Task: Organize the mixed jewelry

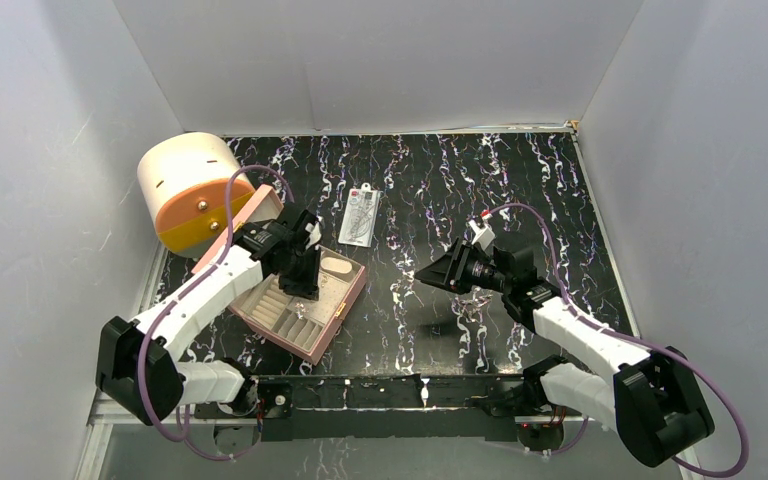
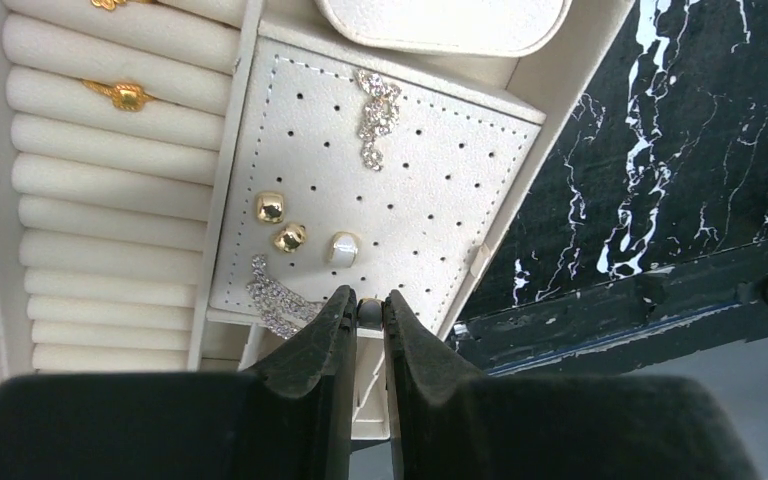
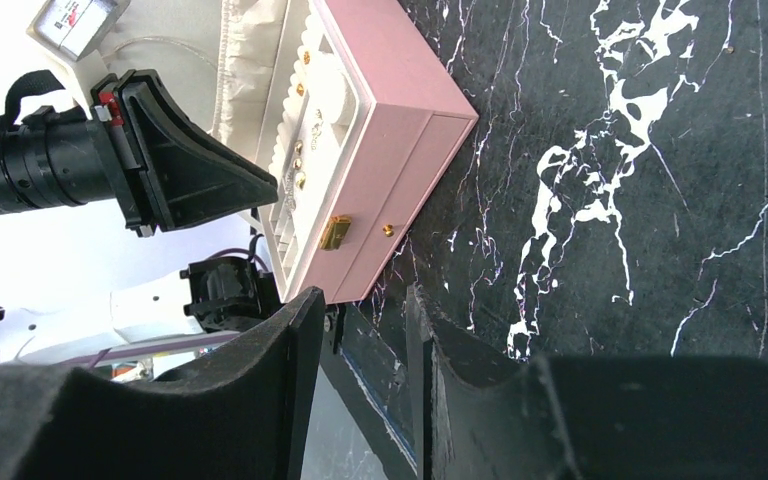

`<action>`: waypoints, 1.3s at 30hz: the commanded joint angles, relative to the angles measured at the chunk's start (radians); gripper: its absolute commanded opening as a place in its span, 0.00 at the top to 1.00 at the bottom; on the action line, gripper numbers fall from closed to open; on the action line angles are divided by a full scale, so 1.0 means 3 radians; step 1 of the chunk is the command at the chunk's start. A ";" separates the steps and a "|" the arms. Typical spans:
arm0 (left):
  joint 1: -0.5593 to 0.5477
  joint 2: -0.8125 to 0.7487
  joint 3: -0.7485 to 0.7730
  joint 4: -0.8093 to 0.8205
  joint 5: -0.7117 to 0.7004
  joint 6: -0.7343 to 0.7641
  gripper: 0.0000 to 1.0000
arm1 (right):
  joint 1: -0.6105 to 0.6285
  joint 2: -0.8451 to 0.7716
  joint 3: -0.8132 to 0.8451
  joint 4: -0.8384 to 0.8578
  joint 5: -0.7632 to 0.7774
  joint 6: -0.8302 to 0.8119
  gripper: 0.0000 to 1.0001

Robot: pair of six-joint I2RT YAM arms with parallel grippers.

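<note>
Mixed jewelry stud (image 2: 368, 312) pinched in left tool (image 2: 368, 299), clear only in wrist view; right tool (image 3: 363, 296) released.

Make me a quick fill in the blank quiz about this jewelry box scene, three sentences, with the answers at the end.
1. Seen from outside, the jewelry box is ____ in colour.
2. The left gripper pinches a tiny stud over the box, while the right gripper stands open and holds ____.
3. The ring tucked between the padded rolls is ____ in colour.

Missing words: pink; nothing; gold.
</note>
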 commanded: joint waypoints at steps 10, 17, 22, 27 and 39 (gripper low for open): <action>0.0029 0.0078 0.0107 0.0026 0.0009 0.0140 0.91 | -0.0007 0.0038 0.0161 0.0040 0.0030 -0.0063 0.56; 0.0029 0.0110 0.0060 0.0162 -0.0012 0.0099 0.91 | -0.0006 0.0022 0.0140 0.0026 0.0034 -0.0059 0.56; 0.0031 0.0120 0.0014 0.0225 0.0003 0.0085 0.91 | -0.0006 -0.0006 0.0131 -0.0012 0.0051 -0.0069 0.56; 0.0027 0.0125 -0.0009 0.0218 0.0004 0.0092 0.91 | -0.0001 -0.0008 0.0119 -0.0014 0.0054 -0.0069 0.56; 0.0031 0.0137 -0.0039 0.0155 -0.0026 0.0154 0.91 | -0.0003 0.0000 0.0104 -0.0009 0.0056 -0.0059 0.56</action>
